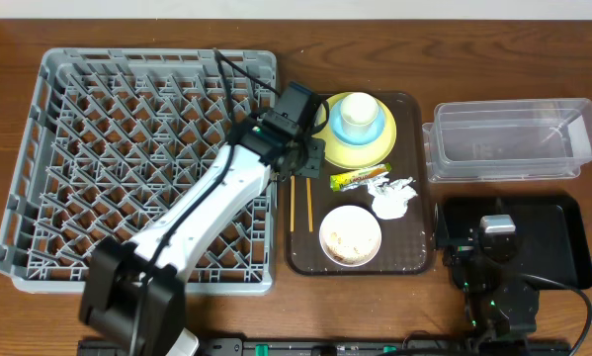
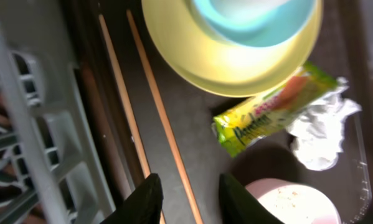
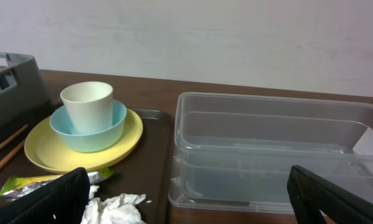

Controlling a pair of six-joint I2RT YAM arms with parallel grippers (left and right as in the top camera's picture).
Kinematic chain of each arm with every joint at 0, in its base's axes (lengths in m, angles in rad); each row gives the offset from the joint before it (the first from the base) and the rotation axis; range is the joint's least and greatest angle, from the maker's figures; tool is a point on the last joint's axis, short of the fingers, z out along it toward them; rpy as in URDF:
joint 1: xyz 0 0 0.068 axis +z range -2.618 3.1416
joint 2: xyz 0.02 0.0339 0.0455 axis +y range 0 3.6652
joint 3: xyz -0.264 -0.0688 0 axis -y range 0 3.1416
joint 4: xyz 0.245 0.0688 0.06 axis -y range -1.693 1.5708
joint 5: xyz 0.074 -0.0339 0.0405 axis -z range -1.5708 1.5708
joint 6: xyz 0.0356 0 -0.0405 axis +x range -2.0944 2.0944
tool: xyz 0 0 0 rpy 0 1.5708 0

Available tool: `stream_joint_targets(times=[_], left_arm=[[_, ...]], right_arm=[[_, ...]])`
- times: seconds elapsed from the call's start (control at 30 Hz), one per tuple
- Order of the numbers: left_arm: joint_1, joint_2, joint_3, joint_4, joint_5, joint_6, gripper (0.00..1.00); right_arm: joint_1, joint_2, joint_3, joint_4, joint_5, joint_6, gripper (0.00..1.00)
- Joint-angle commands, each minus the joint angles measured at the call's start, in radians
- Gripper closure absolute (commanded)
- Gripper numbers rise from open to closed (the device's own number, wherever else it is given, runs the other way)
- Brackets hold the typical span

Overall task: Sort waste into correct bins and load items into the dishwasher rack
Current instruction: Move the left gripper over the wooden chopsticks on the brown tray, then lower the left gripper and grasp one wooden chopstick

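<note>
**Printed matter: one entry.**

Small yellow-green printed plastic snack wrapper (image 2: 270, 111). One line of dark green script lettering runs along its length on the yellow field, next to an orange-red patch toward the crumpled end.

- Left wrist view: the lettering is largest here but blurred, and the word cannot be read with any certainty.
- Overhead view: the wrapper (image 1: 361, 178) shows only a dark streak of print.
- Right wrist view: the wrapper (image 3: 30, 183) lies foreshortened, with nothing legible on it.

No other readable text, number or sign.
</note>
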Motion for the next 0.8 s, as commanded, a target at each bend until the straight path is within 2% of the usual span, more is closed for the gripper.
stream_joint_targets(times=[0.0,0.2,0.33,0.37,0.57,0.77], left_arm=[[0.000,0.038,-0.008,0.024,0.000,-0.060,0.71],[-0.025,0.064,-0.008,0.029,-0.181,-0.184,0.79],[-0.071,0.064,-0.008,0.032,-0.207,-0.194,0.81],[-0.085,0.066,-0.008,0.032,-0.230,-0.200,0.85],[-0.151,0.082,-0.008,0.034,-0.393,-0.206,0.85],[-0.151,0.082,-0.008,0.006,-0.350,-0.301,0.90]], right_arm=[[0.000,-0.002,-0.001,-0.003,-0.003,-0.009,0.01],[0.000,-0.002,-0.001,-0.003,-0.003,-0.008,0.01],[0.000,-0.002,-0.001,-0.003,-0.003,-0.008,0.01],[0.000,-0.002,-0.001,-0.003,-0.003,-0.008,0.01],[0.000,-0.002,-0.001,-0.003,-0.003,-0.008,0.01],[0.000,-0.002,-0.001,-0.003,-0.003,-0.008,0.01]])
